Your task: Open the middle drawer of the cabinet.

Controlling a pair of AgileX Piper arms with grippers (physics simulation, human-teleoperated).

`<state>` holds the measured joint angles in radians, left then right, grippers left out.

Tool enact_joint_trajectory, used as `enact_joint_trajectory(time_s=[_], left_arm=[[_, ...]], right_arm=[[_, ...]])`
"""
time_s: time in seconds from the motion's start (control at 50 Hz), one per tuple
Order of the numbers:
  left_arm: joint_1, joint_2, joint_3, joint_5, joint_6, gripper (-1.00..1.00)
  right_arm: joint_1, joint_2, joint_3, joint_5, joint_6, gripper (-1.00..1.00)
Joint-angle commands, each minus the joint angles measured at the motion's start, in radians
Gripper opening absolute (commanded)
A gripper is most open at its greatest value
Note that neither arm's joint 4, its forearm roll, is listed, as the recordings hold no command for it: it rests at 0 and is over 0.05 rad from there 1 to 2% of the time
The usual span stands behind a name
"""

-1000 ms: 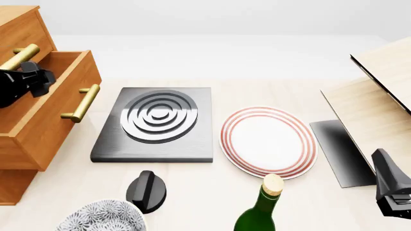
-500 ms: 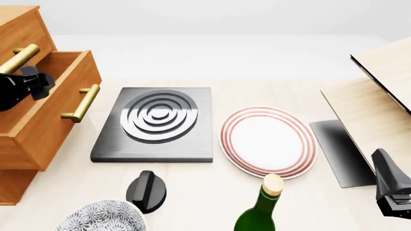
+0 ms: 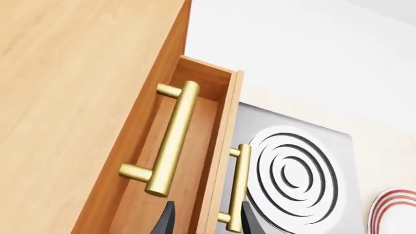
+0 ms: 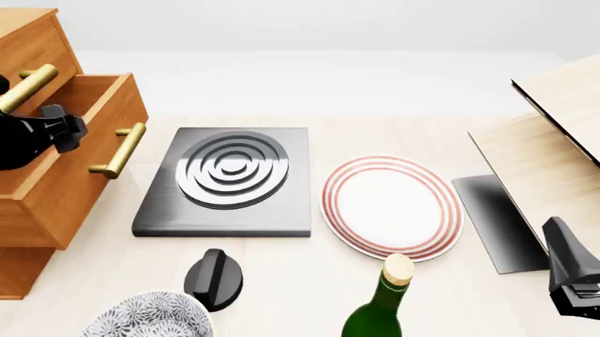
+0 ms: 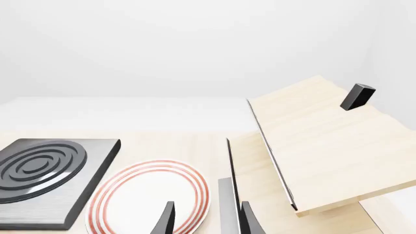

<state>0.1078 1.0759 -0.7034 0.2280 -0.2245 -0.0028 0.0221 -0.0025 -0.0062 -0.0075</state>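
Note:
The orange-brown cabinet (image 4: 28, 42) stands at the table's left edge. Its middle drawer (image 4: 70, 175) is pulled well out, and the brass bar handle (image 4: 119, 149) faces the stove plate. My left gripper (image 4: 67, 130) hovers open over the drawer's open top, just behind its front panel and holding nothing. In the left wrist view the cabinet (image 3: 78, 73), the top drawer's handle (image 3: 170, 139) and the middle drawer (image 3: 195, 161) lie ahead of the left gripper (image 3: 206, 224). My right gripper (image 4: 563, 246) rests open at the front right, also seen as the right gripper (image 5: 206, 222).
A dark stove plate (image 4: 230, 179) lies right of the drawer, then a red-ringed plate (image 4: 392, 206). A pale wooden box (image 4: 553, 140) with a raised lid stands at the right. A wine bottle (image 4: 384, 302), a black knob (image 4: 213, 279) and a patterned bowl (image 4: 150, 319) sit along the front edge.
My left gripper has drifted slightly right and down over the open drawer. The drawer and the right arm have not moved.

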Motion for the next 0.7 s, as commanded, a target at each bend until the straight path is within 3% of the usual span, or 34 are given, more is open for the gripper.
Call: enact_joint_trajectory(time_s=[0.02, 0.7], left_arm=[[-0.025, -0.003, 0.006, 0.005, -0.031, 1.00], [-0.096, 0.022, 0.015, 0.002, -0.072, 1.00]], right_arm=[[0.001, -0.005, 0.000, 0.002, 0.002, 1.00], [0.000, -0.005, 0.000, 0.002, 0.002, 1.00]])
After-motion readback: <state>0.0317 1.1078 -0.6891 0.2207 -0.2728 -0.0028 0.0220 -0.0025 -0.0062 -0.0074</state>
